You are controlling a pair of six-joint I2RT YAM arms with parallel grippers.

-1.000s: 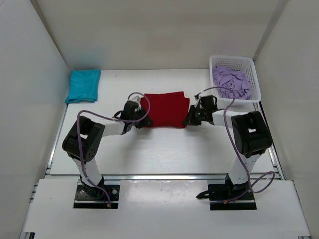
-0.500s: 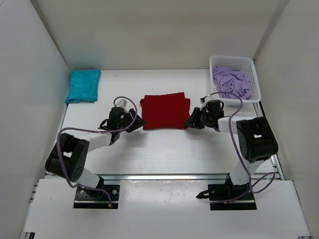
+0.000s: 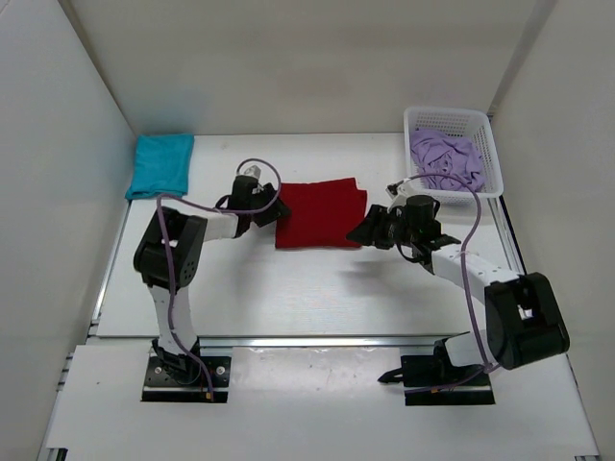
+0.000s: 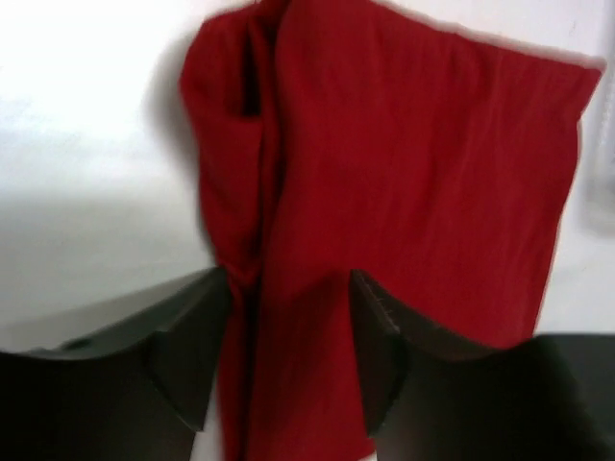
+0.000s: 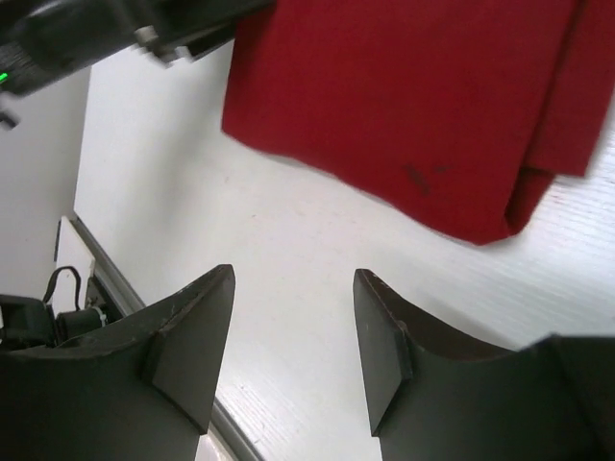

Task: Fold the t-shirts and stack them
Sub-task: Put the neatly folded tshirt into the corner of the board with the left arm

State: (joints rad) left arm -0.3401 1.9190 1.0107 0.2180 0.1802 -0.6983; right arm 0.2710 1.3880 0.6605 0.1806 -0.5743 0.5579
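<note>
Top view: the folded dark red cloth t-shirt (image 3: 320, 213) lies mid-table, the folded teal cloth t-shirt (image 3: 160, 164) at 10 o'clock, and the crumpled pale lilac cloth t-shirt (image 3: 444, 158) in the white plastic mesh basket (image 3: 487, 144) at 2 o'clock.

Left wrist: the left gripper (image 4: 288, 288) is spread and grips nothing; the red shirt's bunched edge lies between its fingers.

Right wrist: the right gripper (image 5: 293, 288) is wide and empty over the white table (image 5: 288, 221), with the red shirt at 12 o'clock.

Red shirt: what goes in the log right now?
red shirt: folded | left fingers: open, over its edge | right fingers: open, beside it | lilac shirt: in basket
</note>
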